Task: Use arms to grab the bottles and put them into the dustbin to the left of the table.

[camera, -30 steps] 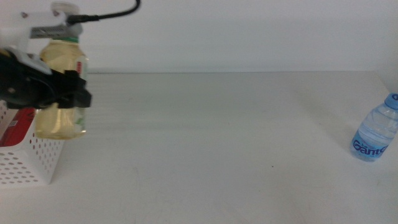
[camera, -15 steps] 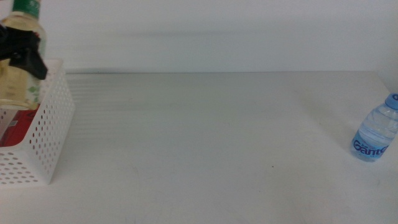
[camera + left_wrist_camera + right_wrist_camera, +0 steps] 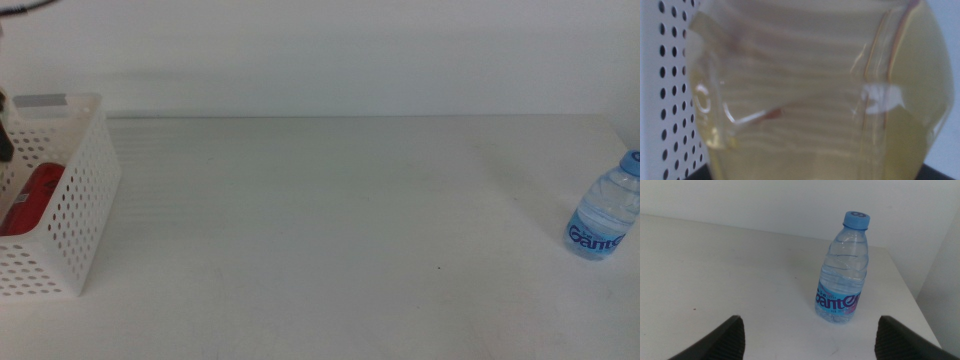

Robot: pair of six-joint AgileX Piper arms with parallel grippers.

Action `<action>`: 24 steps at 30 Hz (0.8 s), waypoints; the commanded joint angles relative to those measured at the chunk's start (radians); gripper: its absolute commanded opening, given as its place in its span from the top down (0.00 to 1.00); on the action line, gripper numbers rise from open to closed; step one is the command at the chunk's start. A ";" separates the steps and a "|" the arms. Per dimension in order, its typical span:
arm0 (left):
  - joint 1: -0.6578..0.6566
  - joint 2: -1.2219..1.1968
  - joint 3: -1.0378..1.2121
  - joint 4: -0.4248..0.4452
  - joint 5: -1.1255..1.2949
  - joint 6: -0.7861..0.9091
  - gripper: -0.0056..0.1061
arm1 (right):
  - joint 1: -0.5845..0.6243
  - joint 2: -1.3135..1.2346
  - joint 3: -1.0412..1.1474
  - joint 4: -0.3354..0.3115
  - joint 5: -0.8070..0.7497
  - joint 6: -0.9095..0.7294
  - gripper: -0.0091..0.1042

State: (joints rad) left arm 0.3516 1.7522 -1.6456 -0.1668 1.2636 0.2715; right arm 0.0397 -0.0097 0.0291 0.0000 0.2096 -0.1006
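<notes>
A wide white counter [image 3: 330, 220] fills the middle view. At its far left stands the white perforated dustbin [image 3: 85, 200], with a red can [image 3: 30, 195] already lying inside it. At the far right edge of the counter a small blue-capped water bottle [image 3: 603, 217] stands upright, well apart from the bin.

The left hand is almost out of the middle view; only a dark sliver shows at the left edge above the bin. Its wrist camera is filled by the yellow-liquid bottle [image 3: 820, 95], pressed very close, with the bin's holed wall [image 3: 665, 90] just beside it. That hand still clamps the bottle.

The right hand [image 3: 807, 337] waits at the right side of the counter with its jaws spread wide apart, pointed at the water bottle [image 3: 845, 270], which stands a little beyond them, untouched.

As a judgement: the can is binned, the yellow bottle is at the bin and about to be dropped, and the water bottle remains to be grabbed.
</notes>
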 commanded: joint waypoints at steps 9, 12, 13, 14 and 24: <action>0.001 0.094 -0.045 0.011 -0.041 0.001 0.99 | -0.007 -0.027 -0.009 -0.005 -0.080 -0.004 0.32; 0.000 0.128 -0.045 0.011 -0.038 0.001 0.99 | -0.007 -0.027 -0.009 -0.005 -0.080 -0.004 0.32; 0.000 0.137 -0.045 0.011 -0.036 0.001 0.99 | -0.007 -0.027 -0.009 -0.005 -0.080 -0.004 0.32; 0.000 0.144 -0.044 0.013 -0.032 0.001 0.99 | -0.007 -0.027 -0.009 -0.005 -0.080 -0.004 0.32; 0.000 0.156 -0.039 0.026 -0.020 0.002 0.75 | -0.007 -0.027 -0.009 -0.005 -0.080 -0.004 0.32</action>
State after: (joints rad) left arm 0.3526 1.9783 -1.6456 -0.1206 1.2374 0.2788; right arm 0.0397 -0.0097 0.0291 0.0000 0.2096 -0.1006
